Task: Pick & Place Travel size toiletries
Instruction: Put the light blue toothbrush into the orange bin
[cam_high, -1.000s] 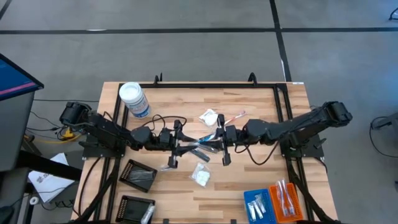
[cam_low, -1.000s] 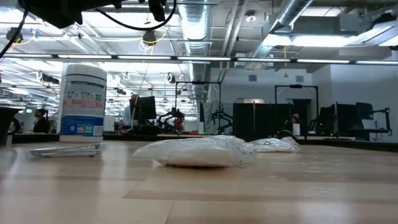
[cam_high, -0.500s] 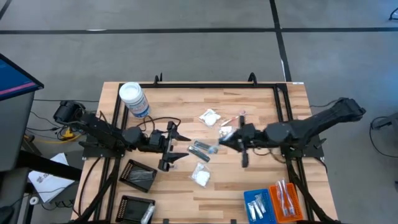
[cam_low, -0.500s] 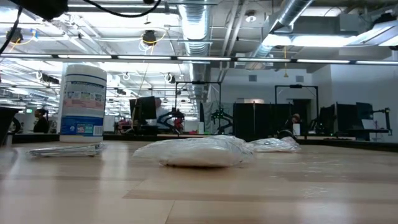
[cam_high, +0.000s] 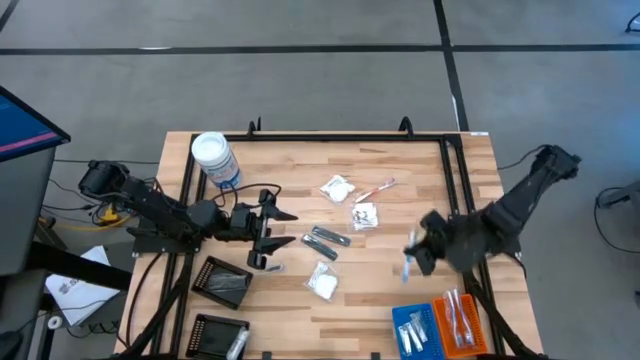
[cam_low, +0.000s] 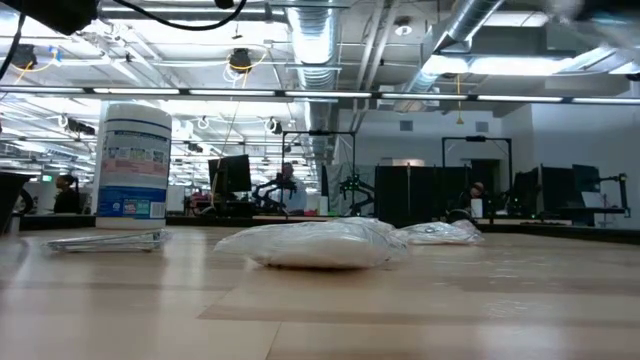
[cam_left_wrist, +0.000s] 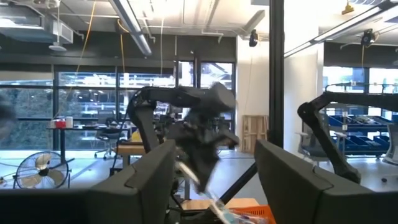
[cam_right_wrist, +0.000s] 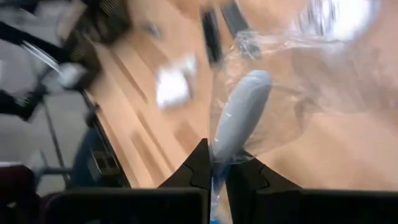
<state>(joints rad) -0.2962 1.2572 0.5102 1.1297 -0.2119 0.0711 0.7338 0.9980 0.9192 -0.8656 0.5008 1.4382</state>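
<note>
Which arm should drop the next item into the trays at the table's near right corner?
Right. Its claw is shut on a clear-wrapped blue toothbrush and hangs close to the blue tray; the left claw is open, empty, across the table.

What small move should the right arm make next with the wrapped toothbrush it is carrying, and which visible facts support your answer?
Probably carry it on toward the orange tray and lower it there. The right gripper is shut on a clear-wrapped blue toothbrush, held above bare table short of the trays. The blue tray already holds small whitish items, the orange tray similar long wrapped ones. The left gripper waits open over the table's left side.
</note>
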